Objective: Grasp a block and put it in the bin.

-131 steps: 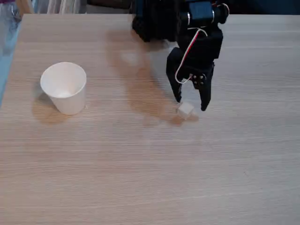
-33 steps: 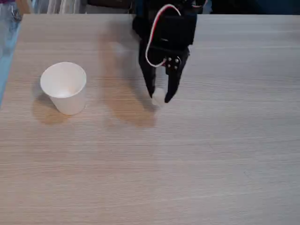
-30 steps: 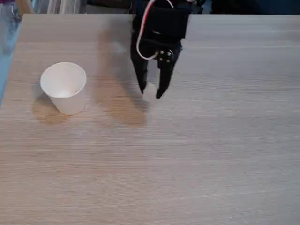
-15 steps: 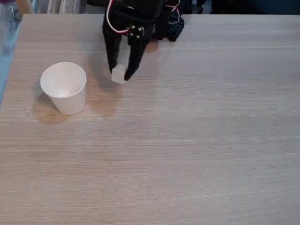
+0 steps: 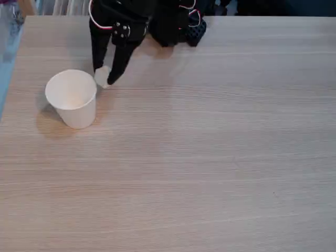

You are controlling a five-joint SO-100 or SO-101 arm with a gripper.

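Observation:
The block [image 5: 102,76], a small white cube, hangs between the two black fingers of my gripper [image 5: 103,77], which is shut on it. It is held in the air just right of the bin's rim. The bin [image 5: 72,98], a white paper cup with a wide round rim, stands upright on the left part of the wooden table [image 5: 210,157]. My black arm reaches down from the top edge of the fixed view, with a red and white cable looping near the wrist.
The arm's black base [image 5: 176,26] sits at the table's back edge, top centre. The table's left edge runs close to the cup, with a bluish floor beyond it.
My gripper has carried the block steadily leftward across the table, from the right of centre to right beside the cup's rim. The cup has not moved.

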